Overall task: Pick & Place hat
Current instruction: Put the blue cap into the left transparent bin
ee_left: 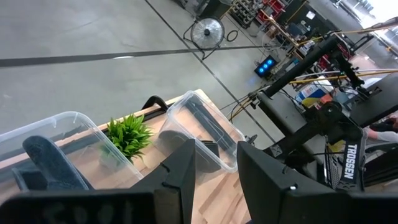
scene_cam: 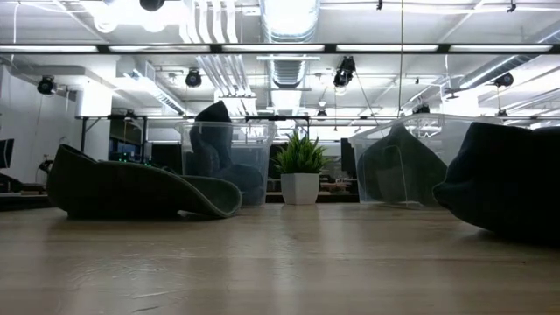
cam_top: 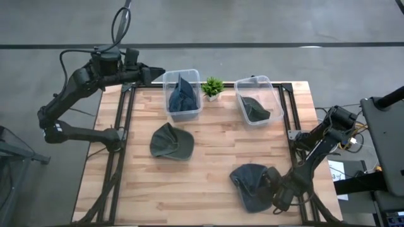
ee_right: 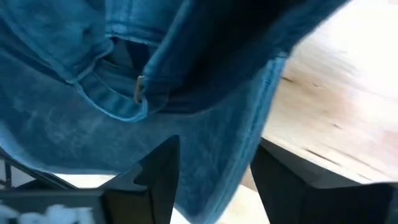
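My right gripper [cam_top: 270,183] is at the near-right hat [cam_top: 251,184], fingers [ee_right: 155,171] apart around its blue fabric (denim, buckle visible). Left gripper [cam_top: 158,74] hovers by the left bin [cam_top: 183,94], fingers spread, empty.

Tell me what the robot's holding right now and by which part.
The right gripper is at the edge of the blue hat, but a closed grip cannot be confirmed. The left gripper, open, holds nothing.

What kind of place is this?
Probably a robotics lab or workshop: a bare concrete floor, exposed ceiling ducts and strip lights, and a standing floor fan near cabled equipment racks.
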### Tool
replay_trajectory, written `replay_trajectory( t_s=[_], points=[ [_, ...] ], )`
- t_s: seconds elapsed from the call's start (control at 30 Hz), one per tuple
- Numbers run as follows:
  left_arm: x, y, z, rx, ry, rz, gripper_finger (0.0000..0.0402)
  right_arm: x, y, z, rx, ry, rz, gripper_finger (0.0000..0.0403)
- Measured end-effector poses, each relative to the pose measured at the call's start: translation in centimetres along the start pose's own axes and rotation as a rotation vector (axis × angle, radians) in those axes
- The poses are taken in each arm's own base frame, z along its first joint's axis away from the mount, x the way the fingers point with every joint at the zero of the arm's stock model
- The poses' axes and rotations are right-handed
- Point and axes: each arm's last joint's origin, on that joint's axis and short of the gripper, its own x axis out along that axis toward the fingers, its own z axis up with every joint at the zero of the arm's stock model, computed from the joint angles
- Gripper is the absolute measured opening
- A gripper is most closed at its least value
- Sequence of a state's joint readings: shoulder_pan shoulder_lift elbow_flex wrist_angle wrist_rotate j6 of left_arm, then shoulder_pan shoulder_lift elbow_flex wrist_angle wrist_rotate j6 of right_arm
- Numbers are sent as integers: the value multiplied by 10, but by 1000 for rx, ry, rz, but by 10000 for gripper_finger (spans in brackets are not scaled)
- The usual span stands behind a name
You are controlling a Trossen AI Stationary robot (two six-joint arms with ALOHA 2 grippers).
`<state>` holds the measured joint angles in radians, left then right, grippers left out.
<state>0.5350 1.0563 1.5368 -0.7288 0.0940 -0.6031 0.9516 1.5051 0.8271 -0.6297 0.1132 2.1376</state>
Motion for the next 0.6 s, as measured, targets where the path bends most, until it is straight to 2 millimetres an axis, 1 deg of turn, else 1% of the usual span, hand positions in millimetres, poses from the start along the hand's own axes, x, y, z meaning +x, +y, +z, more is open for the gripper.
replay_trajectory(
  t_s=[0.07,0.13,0.2,0.27,0.3,0.43,0.6],
  points=[
    [1,0,0,-1,2,-1,110,0,2,0,-13,-7,29,161],
    [1,0,0,-4,9,-9,110,-1,3,-1,-25,-5,41,131],
    [1,0,0,-4,16,-19,110,-1,4,-1,-37,-6,57,90],
    [1,0,-1,-1,17,-20,110,-1,4,-1,-40,-6,62,39],
    [1,0,-1,0,18,-20,110,-1,5,-1,-40,-9,66,25],
    [1,0,-1,0,20,-23,110,-7,10,-3,-79,-8,81,13],
    [1,-2,-2,29,62,-85,110,-28,26,-1,-187,-27,65,12]
  ],
)
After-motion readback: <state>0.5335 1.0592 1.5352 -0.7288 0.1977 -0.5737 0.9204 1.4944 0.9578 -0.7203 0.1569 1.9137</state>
